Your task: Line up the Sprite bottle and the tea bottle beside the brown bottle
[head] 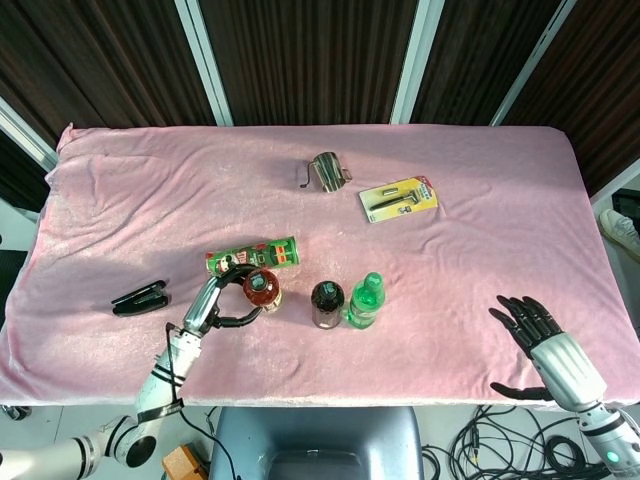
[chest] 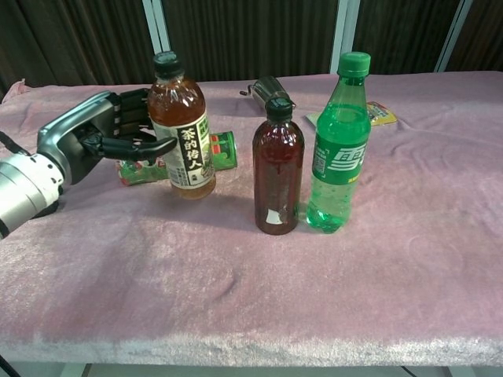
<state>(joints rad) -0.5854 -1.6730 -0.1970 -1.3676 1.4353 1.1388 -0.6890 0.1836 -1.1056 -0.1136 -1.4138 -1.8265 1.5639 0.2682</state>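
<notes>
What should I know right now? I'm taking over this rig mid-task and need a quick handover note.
Left hand grips the tea bottle, held slightly tilted left of the brown bottle, in front of the Pringles can.
Right hand is empty, fingers spread, at the table's near right edge.
Done: Sprite bottle stands upright right beside the brown bottle.
Left: set the tea bottle upright in line with them, then release.

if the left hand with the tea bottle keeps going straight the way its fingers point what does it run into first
Probably the brown bottle. The left hand holds the tea bottle, its fingers pointing toward the robot's right, where the brown bottle stands, the Sprite bottle just beyond it. Depth is unclear; the tea bottle may sit slightly farther back and pass behind.
</notes>
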